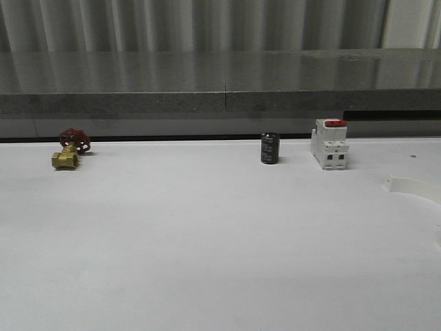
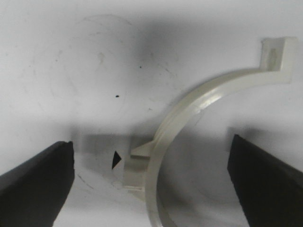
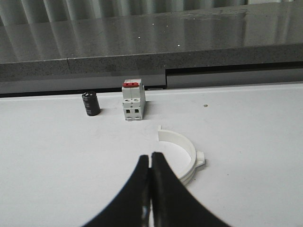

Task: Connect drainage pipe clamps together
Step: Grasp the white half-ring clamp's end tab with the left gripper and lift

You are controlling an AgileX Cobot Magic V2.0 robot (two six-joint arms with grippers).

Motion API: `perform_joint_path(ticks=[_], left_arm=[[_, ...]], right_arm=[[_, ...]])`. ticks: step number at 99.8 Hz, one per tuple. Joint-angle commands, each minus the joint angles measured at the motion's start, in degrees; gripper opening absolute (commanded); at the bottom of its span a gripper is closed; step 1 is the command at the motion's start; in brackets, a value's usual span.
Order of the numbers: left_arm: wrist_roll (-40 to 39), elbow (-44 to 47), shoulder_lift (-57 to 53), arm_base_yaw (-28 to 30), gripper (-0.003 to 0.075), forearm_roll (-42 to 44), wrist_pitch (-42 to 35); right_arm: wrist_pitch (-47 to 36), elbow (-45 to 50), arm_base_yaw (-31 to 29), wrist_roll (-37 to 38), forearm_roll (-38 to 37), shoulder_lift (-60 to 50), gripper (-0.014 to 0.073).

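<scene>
Here, poised straight above one drainage pipe clamp point(image 2: 189, 127) with the left gripper point(image 2: 150, 175) spread wide, dark fingers point(image 2: 40, 182) either side of the arc, outer tab just between them, flanged end running off ahead. Over on the right, a second clamp point(image 3: 182, 151) lying flat just beyond the right gripper point(image 3: 150, 163), tips pressed together on nothing, arc bulging rightward. Probably the same clamp at the table's right edge point(image 1: 412, 186), though cropped there. Counted: two clamps, one switch point(image 1: 329, 143), one black cylinder point(image 1: 269, 148), one brass valve point(image 1: 69, 150)
</scene>
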Motion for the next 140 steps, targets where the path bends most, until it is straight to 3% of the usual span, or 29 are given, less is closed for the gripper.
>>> perform_joint_path(ticks=[1, 11, 32, 45, 93, 113, 130, 140], left_arm=[[0.0, -1.5, -2.9, 0.1, 0.0619, -0.8, 0.5], [0.0, -1.5, -2.9, 0.1, 0.0526, -0.8, 1.1], [0.0, -1.5, -2.9, 0.1, 0.0150, -0.8, 3.0], [0.1, -1.5, -2.9, 0.1, -0.0009, -0.8, 3.7], [-1.2, -1.3, -14.8, -4.4, -0.0021, -4.9, 9.2], [-9.7, 0.9, -19.2, -12.4, -0.0021, -6.9, 7.1], [-11.5, 1.3, -19.3, -20.4, -0.0021, -6.9, 8.1], [-16.4, 1.3, -19.2, -25.2, -0.0021, -6.9, 4.5]], right_arm=[[-4.5, -0.9, -0.3, -0.5, -0.6, -1.1, -0.0068], [-4.5, -0.9, -0.3, -0.5, -0.6, -1.1, -0.0068], [-4.5, -0.9, -0.3, -0.5, -0.6, -1.1, -0.0068], [-4.5, -0.9, -0.3, -0.5, -0.6, -1.1, -0.0068], [-4.5, -0.9, -0.3, -0.5, -0.6, -1.1, -0.0068], [-4.5, -0.9, -0.3, -0.5, -0.6, -1.1, -0.0068], [-4.5, -0.9, -0.3, -0.5, -0.6, -1.1, -0.0068], [-4.5, -0.9, -0.3, -0.5, -0.6, -1.1, -0.0068]])
